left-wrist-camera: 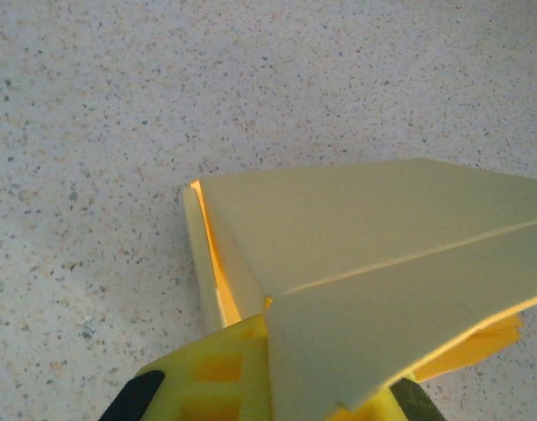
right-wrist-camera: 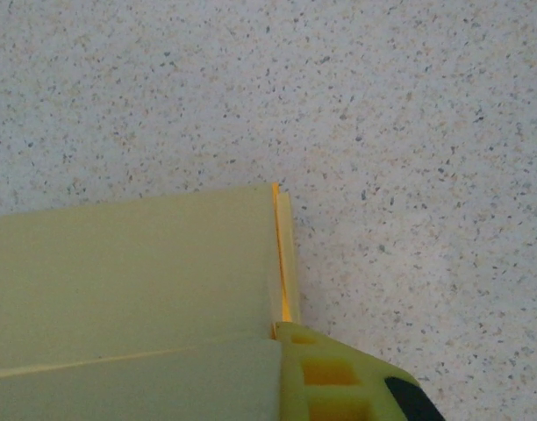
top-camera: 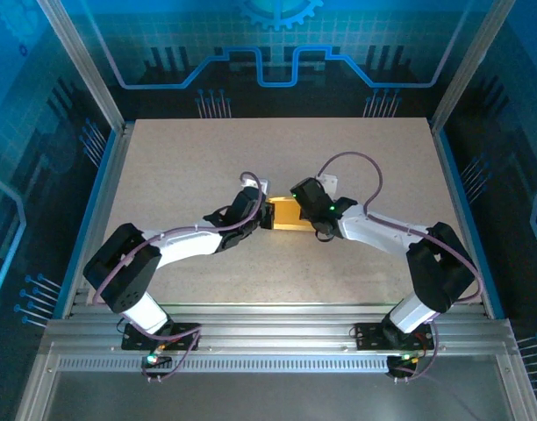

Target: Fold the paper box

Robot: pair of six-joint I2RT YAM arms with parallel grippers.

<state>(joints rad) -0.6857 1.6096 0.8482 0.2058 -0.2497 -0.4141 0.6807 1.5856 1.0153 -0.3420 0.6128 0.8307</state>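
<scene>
Left gripper (top-camera: pixel 265 216) meets the left end of the paper box (top-camera: pixel 286 213) at the middle of the top view. In the left wrist view its blocky yellow plastic finger (left-wrist-camera: pixel 218 375), with square recesses and a black pad, sits at the bottom edge with the cardboard running down beside it. Whether the jaws pinch the sheet cannot be told. The paper box (left-wrist-camera: pixel 365 254) there is thin, matte, pale yellow-tan card. Its smooth panels are split by a sharp crease rising toward the right edge, and a narrow flap stands folded up along its left end, glowing orange where light passes through. The right gripper (top-camera: pixel 305 217) meets the box's other end. In the right wrist view one yellow finger (right-wrist-camera: pixel 337 377) shows at the bottom, right against the card's corner, and its grip cannot be judged either. The paper box (right-wrist-camera: pixel 137 281) fills the lower left of that view, with a thin upright flap along its right end. From above, the box is a small amber rectangle whose long axis runs left to right between the two grippers, its ends pointing at each one. It lies on the table (top-camera: pixel 181 167), a beige surface speckled with fine dark flecks. Beyond the table, blue panels (top-camera: pixel 277 44) carry a circuit-line pattern and part of a gear motif.
</scene>
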